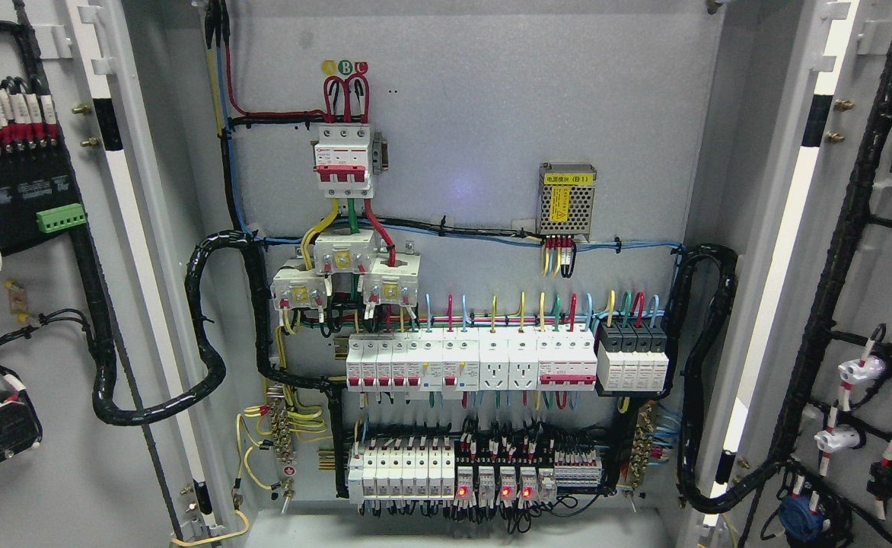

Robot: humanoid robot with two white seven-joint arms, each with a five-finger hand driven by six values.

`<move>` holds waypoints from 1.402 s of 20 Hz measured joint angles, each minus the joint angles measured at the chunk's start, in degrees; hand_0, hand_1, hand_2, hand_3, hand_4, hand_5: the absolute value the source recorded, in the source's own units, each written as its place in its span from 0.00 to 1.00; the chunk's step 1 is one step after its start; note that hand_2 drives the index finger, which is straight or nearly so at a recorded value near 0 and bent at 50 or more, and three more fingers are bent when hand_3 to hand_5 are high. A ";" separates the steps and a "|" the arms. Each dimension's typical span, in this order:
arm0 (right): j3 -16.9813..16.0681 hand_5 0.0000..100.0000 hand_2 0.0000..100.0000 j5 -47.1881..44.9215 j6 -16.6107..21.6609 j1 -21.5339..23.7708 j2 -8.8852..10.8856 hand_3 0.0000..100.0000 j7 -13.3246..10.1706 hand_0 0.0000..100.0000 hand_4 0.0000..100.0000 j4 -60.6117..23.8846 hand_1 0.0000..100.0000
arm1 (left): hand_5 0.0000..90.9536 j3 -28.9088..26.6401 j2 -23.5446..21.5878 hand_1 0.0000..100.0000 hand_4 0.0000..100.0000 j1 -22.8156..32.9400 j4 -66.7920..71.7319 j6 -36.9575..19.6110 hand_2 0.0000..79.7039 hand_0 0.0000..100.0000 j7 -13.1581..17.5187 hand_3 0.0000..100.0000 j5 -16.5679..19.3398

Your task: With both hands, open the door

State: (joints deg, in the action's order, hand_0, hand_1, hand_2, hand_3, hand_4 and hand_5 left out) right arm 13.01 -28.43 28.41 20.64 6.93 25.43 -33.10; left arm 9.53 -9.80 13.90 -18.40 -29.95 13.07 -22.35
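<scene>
Grey electrical cabinet (476, 152) filling our head view, both doors standing wide open, left door (73, 320) and right door (857, 304) showing us their wired inner faces, breaker rows (469, 364) glowing red below, neither hand appearing, so fingers we cannot tell.

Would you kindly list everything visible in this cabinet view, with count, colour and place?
left door: one, grey, swung open at left, wiring on its inner face
right door: one, grey, swung open at right, wiring on its inner face
main breaker: one, white and red, upper middle
power supply: one, metal mesh with yellow labels, upper right of the back panel
breaker row: one, white, across the middle
cable looms: two, black, left and right sides
red indicator lights: three, bottom row
robot hands: none in view
</scene>
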 measured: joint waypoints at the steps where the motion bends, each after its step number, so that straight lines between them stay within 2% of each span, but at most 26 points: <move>1: 0.10 0.00 0.00 0.39 -0.15 -0.62 -0.44 0.00 -1.03 0.00 0.00 1.95 0.00 | 0.00 0.05 0.25 0.00 0.00 -0.66 1.86 0.90 0.00 0.00 0.01 0.00 0.63; 6: 0.31 0.00 0.00 5.69 -1.47 -4.20 -2.04 0.00 -6.49 0.00 0.00 11.25 0.00 | 0.00 0.25 1.11 0.00 0.00 -2.77 9.09 6.97 0.00 0.00 0.04 0.00 2.32; 8: 0.35 0.00 0.00 7.78 -3.62 -5.31 -2.50 0.00 -7.79 0.00 0.00 13.86 0.00 | 0.00 0.30 1.37 0.00 0.00 -3.33 11.09 8.94 0.00 0.00 0.13 0.00 2.65; 12: 0.52 0.00 0.00 11.97 -11.47 -7.22 -3.25 0.00 -10.32 0.00 0.00 18.11 0.00 | 0.00 0.40 1.82 0.00 0.00 -4.24 13.50 13.17 0.00 0.00 0.17 0.00 3.16; 18: 0.56 0.00 0.00 17.66 -17.29 -9.53 -4.34 0.00 -16.42 0.00 0.00 20.38 0.00 | 0.00 0.69 2.57 0.00 0.00 -5.19 15.54 20.13 0.00 0.00 0.22 0.00 3.84; 20: 0.57 0.00 0.00 19.08 -19.53 -10.09 -4.78 0.00 -17.53 0.00 0.00 20.32 0.00 | 0.00 0.79 3.00 0.00 0.00 -5.82 16.03 21.92 0.00 0.00 0.52 0.00 4.02; 22: 0.57 0.00 0.00 20.18 -21.22 -10.55 -5.14 0.00 -18.71 0.00 0.00 20.49 0.00 | 0.00 0.88 3.53 0.00 0.00 -6.28 16.42 22.49 0.00 0.00 -0.74 0.00 4.64; 24: 0.56 0.00 0.00 20.91 -22.10 -10.97 -5.43 0.00 -19.66 0.00 0.00 21.44 0.00 | 0.00 0.95 4.12 0.00 0.00 -6.67 16.75 22.90 0.00 0.00 -3.50 0.00 5.68; 26: 0.54 0.00 0.00 21.45 -23.25 -11.23 -5.66 0.00 -20.06 0.00 0.00 22.88 0.00 | 0.00 1.00 4.74 0.00 0.00 -6.97 17.01 23.04 0.00 0.00 -6.10 0.00 6.59; 28: 0.51 0.00 0.00 21.81 -24.22 -11.48 -5.87 0.00 -20.34 0.00 0.00 23.48 0.00 | 0.00 1.04 5.62 0.00 0.00 -7.25 17.15 23.11 0.00 0.00 -7.27 0.00 7.21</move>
State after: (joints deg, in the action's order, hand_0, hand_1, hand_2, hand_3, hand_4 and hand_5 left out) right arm 13.53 -6.62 4.19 9.17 1.06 5.09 -9.62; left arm 10.57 -4.19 6.65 -1.26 -6.84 5.80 -15.14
